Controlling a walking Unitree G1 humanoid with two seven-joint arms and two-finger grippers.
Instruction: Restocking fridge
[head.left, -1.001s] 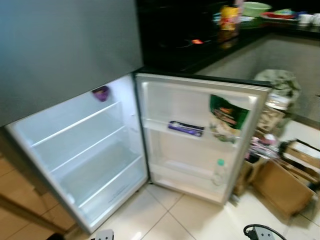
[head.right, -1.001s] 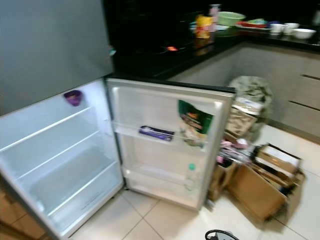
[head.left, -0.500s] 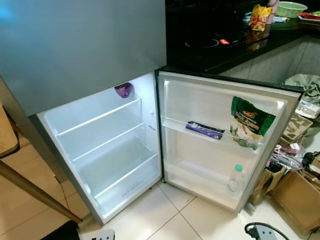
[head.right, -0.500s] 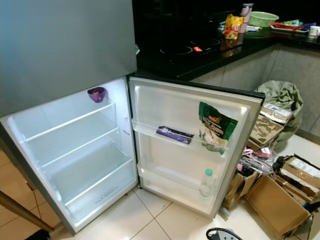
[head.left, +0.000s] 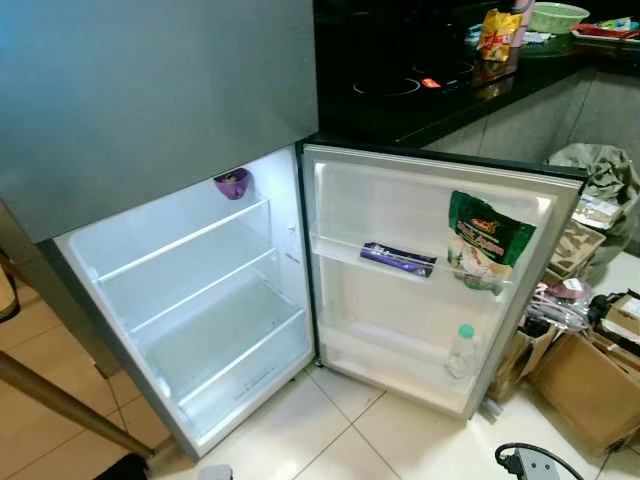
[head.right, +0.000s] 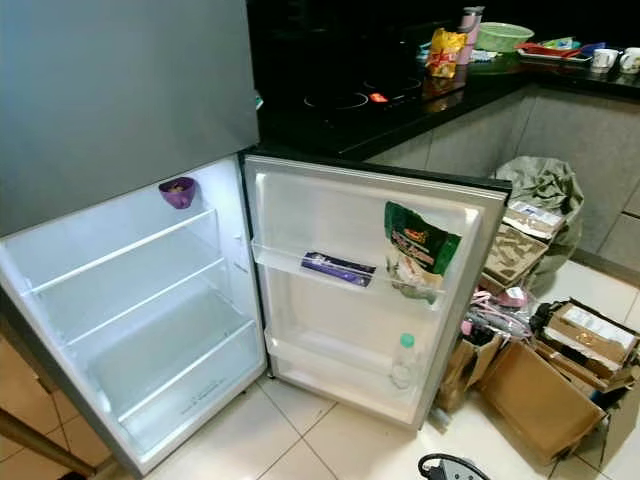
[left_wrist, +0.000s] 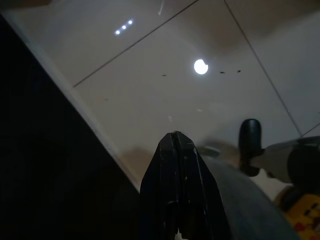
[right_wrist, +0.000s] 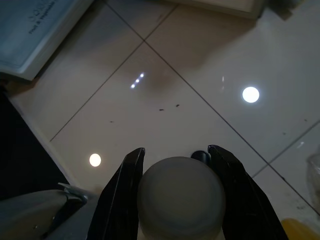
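The fridge's lower compartment (head.left: 200, 310) stands open and lit, its glass shelves bare apart from a small purple cup (head.left: 233, 183) at the top. The open door (head.left: 420, 200) carries a purple packet (head.left: 397, 259), a green snack bag (head.left: 485, 240) and a clear bottle (head.left: 462, 350) with a green cap on the lowest rack. In the right wrist view my right gripper (right_wrist: 176, 150) is shut on a pale round-topped container (right_wrist: 181, 197) above the floor tiles. My left gripper (left_wrist: 176, 137) is shut with nothing in it, pointing at the floor.
Cardboard boxes (head.left: 590, 375) and bags crowd the floor right of the door. Part of my own arm shows at the bottom edge. A wooden table leg (head.left: 60, 405) slants at the left. The dark counter (head.left: 420, 85) behind holds a yellow bag (head.left: 497, 33) and a green bowl (head.left: 557, 15).
The head camera has swung, so the fridge sits more centred and sharper than a second ago. Nothing in the fridge or on its door has moved.
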